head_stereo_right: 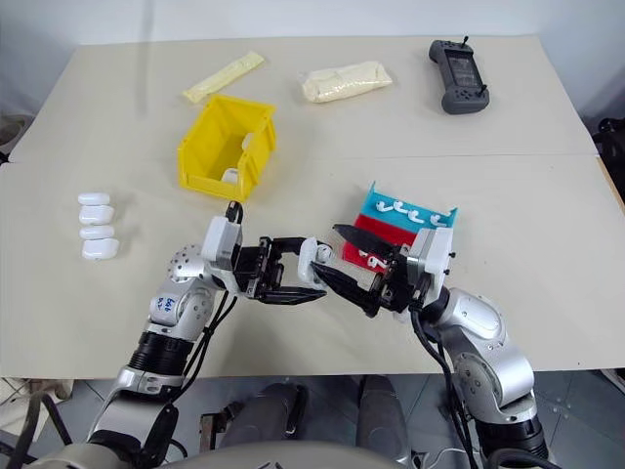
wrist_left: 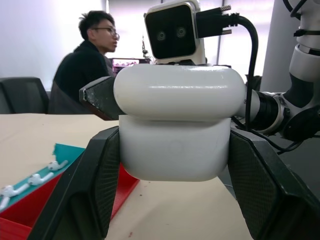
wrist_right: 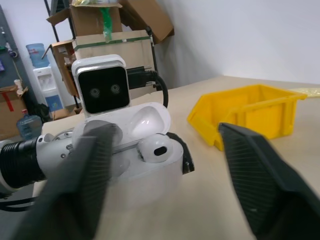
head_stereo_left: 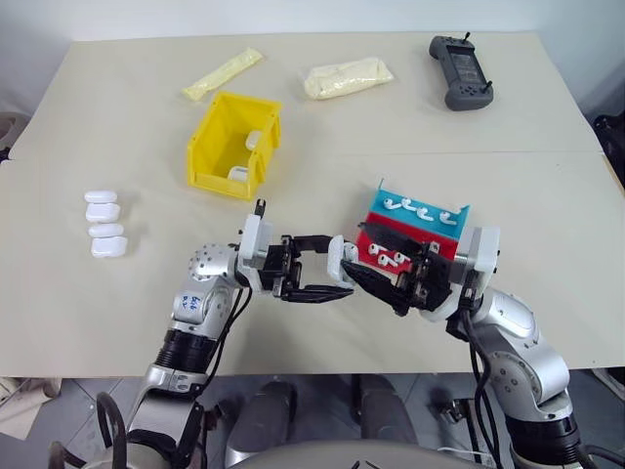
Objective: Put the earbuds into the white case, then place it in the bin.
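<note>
**Inspector A:** Where is the white case (wrist_left: 175, 125)?

**Inspector B:** It is held above the worktop (head_stereo_left: 322, 127), pinched between the two black fingers of the left hand (head_stereo_left: 337, 266). Its lid stands open, and one earbud (wrist_right: 154, 148) sits in it.

**A:** The arms?

**B:** Both forearms reach inward and meet over the near middle of the worktop. The left hand points toward the right one. The right hand (head_stereo_left: 376, 262) faces the case with its fingers spread wide, gripping nothing.

**A:** Surroundings?

**B:** More earbuds (head_stereo_left: 418, 209) lie on the red-and-teal tray (head_stereo_left: 383, 200), just behind the right hand. The yellow bin (head_stereo_left: 234, 145) stands farther back and to the left. Two spare cases (head_stereo_left: 104, 224) lie in a column at far left.

**A:** Any legible writing?

**B:** Blue marks on the left arm, too small to read.
</note>
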You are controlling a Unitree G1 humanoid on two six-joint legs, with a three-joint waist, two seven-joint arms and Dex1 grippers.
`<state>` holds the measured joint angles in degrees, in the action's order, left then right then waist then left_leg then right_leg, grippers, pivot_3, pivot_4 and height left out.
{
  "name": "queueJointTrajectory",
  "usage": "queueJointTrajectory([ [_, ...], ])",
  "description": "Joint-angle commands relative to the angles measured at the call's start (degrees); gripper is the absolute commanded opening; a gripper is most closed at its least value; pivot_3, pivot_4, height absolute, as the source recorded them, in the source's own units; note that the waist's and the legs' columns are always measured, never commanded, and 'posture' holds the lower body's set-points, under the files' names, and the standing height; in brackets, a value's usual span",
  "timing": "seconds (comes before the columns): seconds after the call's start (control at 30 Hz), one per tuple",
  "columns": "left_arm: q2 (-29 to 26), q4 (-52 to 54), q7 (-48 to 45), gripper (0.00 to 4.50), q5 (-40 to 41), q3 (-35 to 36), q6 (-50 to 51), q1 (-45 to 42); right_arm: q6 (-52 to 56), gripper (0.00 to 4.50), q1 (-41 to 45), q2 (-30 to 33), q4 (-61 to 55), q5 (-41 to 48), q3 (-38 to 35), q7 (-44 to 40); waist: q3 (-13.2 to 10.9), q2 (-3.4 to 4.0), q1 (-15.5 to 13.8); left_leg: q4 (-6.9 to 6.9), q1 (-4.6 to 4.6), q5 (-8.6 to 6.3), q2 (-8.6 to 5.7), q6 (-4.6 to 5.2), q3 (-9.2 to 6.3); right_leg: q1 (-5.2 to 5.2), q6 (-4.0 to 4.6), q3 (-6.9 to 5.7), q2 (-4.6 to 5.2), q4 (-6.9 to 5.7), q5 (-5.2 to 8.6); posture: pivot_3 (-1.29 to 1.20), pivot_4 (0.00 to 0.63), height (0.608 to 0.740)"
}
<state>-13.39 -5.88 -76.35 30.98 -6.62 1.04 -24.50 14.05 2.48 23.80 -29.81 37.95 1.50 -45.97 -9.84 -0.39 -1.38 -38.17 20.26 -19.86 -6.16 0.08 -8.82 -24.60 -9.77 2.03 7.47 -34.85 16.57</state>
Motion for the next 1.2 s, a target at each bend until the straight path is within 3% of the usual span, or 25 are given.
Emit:
queueJointTrajectory([
  [0.03, 0.63, 0.81, 0.18, 2.81, 0.71, 0.62, -1.06, -0.71, 0.34, 4.45, 0.02, 1.28, -1.53, 1.37, -2.10, -0.28, 0.00, 0.00, -0.02, 0.00, 0.00, 0.00, 0.00, 0.00, 0.00, 0.00, 0.00, 0.00, 0.00, 0.00, 0.00, 0.00, 0.150, 0.740],
  [0.3, -0.54, -0.60, -0.05, 2.81, 0.19, 1.44, -1.62, 0.95, -3.98, 4.45, -11.88, 10.05, -0.42, 0.96, -20.63, -3.38, 0.00, 0.00, -0.46, 0.00, 0.02, -0.02, -0.02, 0.04, 0.01, 0.04, -0.01, -0.01, 0.01, 0.08, 0.00, 0.00, 0.150, 0.740],
  [0.43, -0.03, -1.56, 0.26, 2.81, -0.22, 1.42, -2.56, 1.19, -12.94, 4.45, -19.76, 12.02, 9.06, -4.36, -31.58, -7.86, 0.00, 0.00, -0.42, -0.01, 0.00, -0.02, -0.02, 0.05, 0.07, 0.06, -0.02, 0.00, -0.01, 0.05, -0.01, 0.00, 0.150, 0.740],
  [0.6, 0.92, -2.57, 1.21, 2.81, -0.85, 1.38, -4.05, 1.22, -19.94, 4.45, -22.51, 13.18, 17.75, -7.97, -35.30, -10.86, 0.00, 0.01, 0.01, -0.01, -0.06, -0.02, -0.02, 0.06, 0.14, 0.11, -0.02, 0.04, -0.01, 0.03, -0.01, 0.00, 0.150, 0.740],
  [0.73, 1.28, -2.50, 1.66, 2.81, -1.34, 1.27, -4.96, 1.69, -21.67, 4.45, -19.97, 14.81, 22.00, -9.40, -34.87, -11.49, 0.01, 0.04, 0.33, 0.03, -0.15, -0.02, 0.04, 0.06, 0.29, 0.09, -0.02, 0.16, -0.08, -0.05, -0.01, 0.00, 0.150, 0.740],
  [0.9, 1.04, -1.48, 2.62, 2.81, -1.53, 1.62, -5.29, 2.73, -10.86, 4.45, -11.80, 22.86, 23.45, -7.96, -30.81, -12.41, 0.02, 0.07, -0.03, -0.01, -0.13, -0.01, 0.00, 0.07, 0.28, 0.09, -0.03, 0.19, -0.01, -0.03, -0.02, 0.00, 0.150, 0.740],
  [1.03, 0.92, -1.01, 3.36, 2.81, -1.70, 1.84, -5.86, 3.64, 6.32, 4.45, 3.62, 34.26, 25.10, -9.56, -20.67, -12.63, -0.01, 0.22, 0.20, -0.06, -0.10, -0.01, 0.01, 0.07, 0.37, 0.02, -0.02, 0.21, 0.01, -0.05, -0.04, 0.00, 0.150, 0.740],
  [1.2, 1.87, -1.48, 4.47, 2.81, -2.28, 1.40, -7.09, 3.21, 16.73, 4.45, 19.64, 39.97, 30.80, -12.72, -8.19, -18.35, -0.02, 0.20, -0.67, 0.00, 0.06, 0.00, 0.09, 0.02, 0.08, -0.02, 0.03, -0.09, -0.01, 0.12, -0.04, 0.00, 0.150, 0.740],
])
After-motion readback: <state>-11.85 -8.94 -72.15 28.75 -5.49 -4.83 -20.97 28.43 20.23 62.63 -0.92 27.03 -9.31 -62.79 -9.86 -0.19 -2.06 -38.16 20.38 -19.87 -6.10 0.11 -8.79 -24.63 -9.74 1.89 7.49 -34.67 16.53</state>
